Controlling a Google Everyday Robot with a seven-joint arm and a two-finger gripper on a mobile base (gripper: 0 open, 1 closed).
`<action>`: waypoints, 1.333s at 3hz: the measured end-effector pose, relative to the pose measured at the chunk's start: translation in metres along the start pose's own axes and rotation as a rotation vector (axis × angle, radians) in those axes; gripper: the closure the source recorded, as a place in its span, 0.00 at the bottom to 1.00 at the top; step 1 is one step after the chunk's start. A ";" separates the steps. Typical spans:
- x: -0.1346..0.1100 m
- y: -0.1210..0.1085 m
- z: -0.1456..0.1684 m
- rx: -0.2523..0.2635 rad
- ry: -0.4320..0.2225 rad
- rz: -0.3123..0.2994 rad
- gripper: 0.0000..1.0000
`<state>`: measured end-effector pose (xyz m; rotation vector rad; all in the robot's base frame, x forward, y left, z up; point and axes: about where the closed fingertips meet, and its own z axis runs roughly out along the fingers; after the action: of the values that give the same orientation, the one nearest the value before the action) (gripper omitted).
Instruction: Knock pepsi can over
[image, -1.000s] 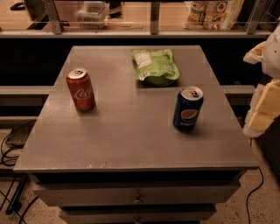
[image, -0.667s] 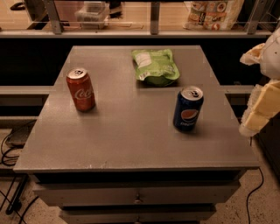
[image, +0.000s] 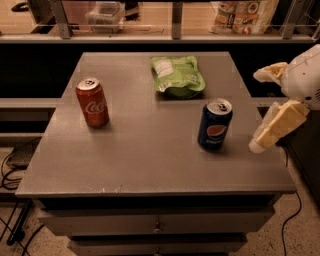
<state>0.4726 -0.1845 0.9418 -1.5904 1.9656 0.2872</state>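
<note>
The pepsi can (image: 214, 125) is dark blue with a round red-white-blue logo and a silver top. It stands upright on the right half of the grey table (image: 150, 155). My gripper (image: 257, 111) comes in from the right edge of the view, just right of the can and not touching it. It is open and empty. Its cream fingers (image: 277, 127) are spread, one above the other.
A red Coca-Cola can (image: 92, 102) stands upright on the left side of the table. A green snack bag (image: 177, 75) lies at the back middle. A shelf rail with packages (image: 245, 12) runs behind the table. Cables (image: 10, 170) hang at the left.
My gripper has moved a little to the left, closer to the pepsi can. Both cans and the bag have not moved.
</note>
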 end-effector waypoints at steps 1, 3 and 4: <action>-0.007 0.001 0.000 -0.005 -0.022 0.000 0.00; -0.005 -0.011 0.060 0.013 -0.242 0.117 0.00; -0.005 -0.023 0.086 0.052 -0.423 0.188 0.00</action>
<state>0.5210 -0.1426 0.8801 -1.1947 1.7717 0.5910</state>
